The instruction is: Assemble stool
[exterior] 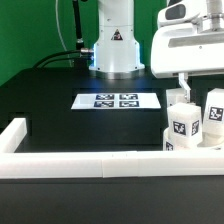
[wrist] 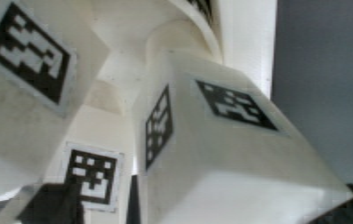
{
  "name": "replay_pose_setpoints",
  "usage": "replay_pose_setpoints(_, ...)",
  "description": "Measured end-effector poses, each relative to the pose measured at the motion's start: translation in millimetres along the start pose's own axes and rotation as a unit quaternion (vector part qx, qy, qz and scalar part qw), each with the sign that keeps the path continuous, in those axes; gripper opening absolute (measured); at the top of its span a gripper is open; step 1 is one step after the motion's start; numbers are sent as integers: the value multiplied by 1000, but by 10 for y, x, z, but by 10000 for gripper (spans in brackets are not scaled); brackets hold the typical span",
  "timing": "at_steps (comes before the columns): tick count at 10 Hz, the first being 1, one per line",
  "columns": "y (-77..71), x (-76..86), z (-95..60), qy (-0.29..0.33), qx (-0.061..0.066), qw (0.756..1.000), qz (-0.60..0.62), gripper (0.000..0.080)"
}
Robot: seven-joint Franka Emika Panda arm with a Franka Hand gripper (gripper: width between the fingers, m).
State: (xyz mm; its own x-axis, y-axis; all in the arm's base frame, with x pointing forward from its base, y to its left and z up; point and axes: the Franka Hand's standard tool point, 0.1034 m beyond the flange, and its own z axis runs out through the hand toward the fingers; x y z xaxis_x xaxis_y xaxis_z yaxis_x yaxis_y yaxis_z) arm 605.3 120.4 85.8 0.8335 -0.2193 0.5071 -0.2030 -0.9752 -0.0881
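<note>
Black tabletop [exterior: 50,105] with a green backdrop behind it; a white border rail [exterior: 70,166] runs along the near edge and turns up the exterior view's left side. One marker board [exterior: 117,100], flat and white with four tags, lies mid-table in front of the arm's base [exterior: 116,50]. Dark cables hang behind the base.

Count of stool parts in the exterior view: white tagged pieces are clustered at the exterior view's right, just inside the rail. At least three tagged white blocks can be told apart: one leg [exterior: 183,120] standing upright nearest the camera with a tag facing out, a second tagged piece [exterior: 213,113] just beside it toward the exterior view's right, and a low white part [exterior: 172,140] at their foot touching the rail. Whether the low part is the seat cannot be told; the cluster is cut by the frame edge.

Arm pose: the wrist and hand housing sit high at the exterior view's right, directly above the cluster, and the gripper [exterior: 186,88] points down at a tilt with its fingers reaching the top of the upright leg.

Wrist view: filled by white tagged surfaces at close range, four tags visible, one tagged block [wrist: 226,150] in the centre. The jaws are wide open.
</note>
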Motion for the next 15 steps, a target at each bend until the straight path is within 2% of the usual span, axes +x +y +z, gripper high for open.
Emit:
replay_pose_setpoints(7,-6,1,-5,-3,0,1000,2,649)
replay_pose_setpoints(9,-67,31,-126,-61,3,998,31,649)
replay_pose_setpoints(11,-72,-16,-108,-91,-2,995,46,649)
replay_pose_setpoints(12,-69,10,-107,-133,-6,989,59,649)
replay_pose_setpoints(13,-43,247,-90,-129,-3,989,71,649)
replay_pose_setpoints(15,5,252,-84,-149,-6,986,75,649)
